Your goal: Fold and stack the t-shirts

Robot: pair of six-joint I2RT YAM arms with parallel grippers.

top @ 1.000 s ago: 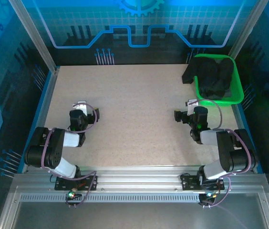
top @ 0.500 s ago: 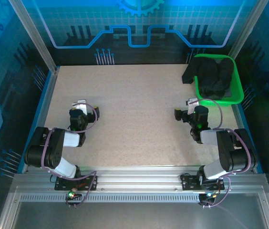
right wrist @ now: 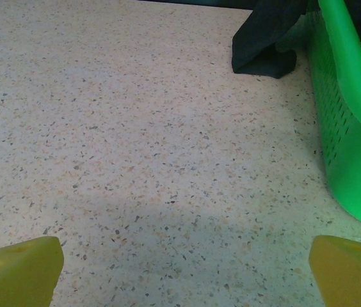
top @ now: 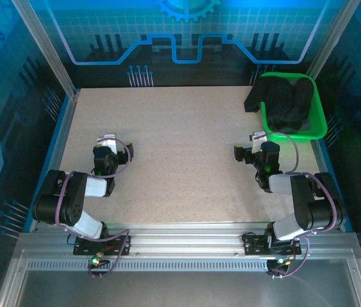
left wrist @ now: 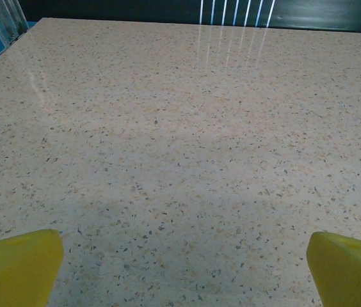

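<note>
Beige speckled surface (top: 187, 147) is the biggest thing we see, and we think the folding will go there. Next is the green basket (top: 320, 128) in the far right corner. It holds the dark shirts (top: 289, 102) in a heap, and one hangs over its left side down onto the surface. None is folded yet. Our right tool (right wrist: 185, 262) sits near the basket, jaws wide, ready to grab. Our left tool (left wrist: 185, 256) rests well apart, wide too.

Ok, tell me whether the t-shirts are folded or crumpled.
Crumpled: the t-shirts sit heaped in the green basket, one part hanging over its rim onto the table.
</note>
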